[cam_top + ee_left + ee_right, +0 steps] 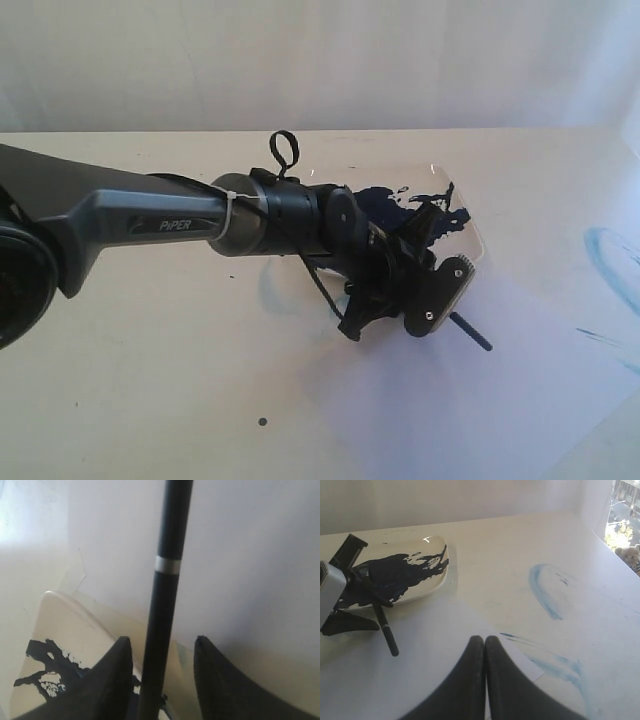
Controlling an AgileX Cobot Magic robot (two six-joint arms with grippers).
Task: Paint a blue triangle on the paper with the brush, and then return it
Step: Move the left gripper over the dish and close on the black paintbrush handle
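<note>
My left gripper (pixel 162 640) hangs low over the near edge of the plate (pixel 437 572), and its two fingers stand apart with the brush (pixel 176 525) running up between them. One finger sits almost against the black handle, while the other shows a clear gap, so nothing is clamped. The silver band on the handle lies a little beyond my fingertips. The bristle end is hidden under my gripper, down among the dark navy paint (pixel 395 575) that covers much of the plate. The far end of the handle pokes out past the plate's rim and over the paper (pixel 420 670).

The paper is a pale sheet spread on the cream surface (pixel 510 545), with one edge tucked right beside the plate. My right gripper (pixel 485 640) is held above the paper's corner, well apart from the brush, with its fingers pressed together and empty. Faint pale-blue smears (pixel 542 587) mark the bare surface past that corner, off the paper.
</note>
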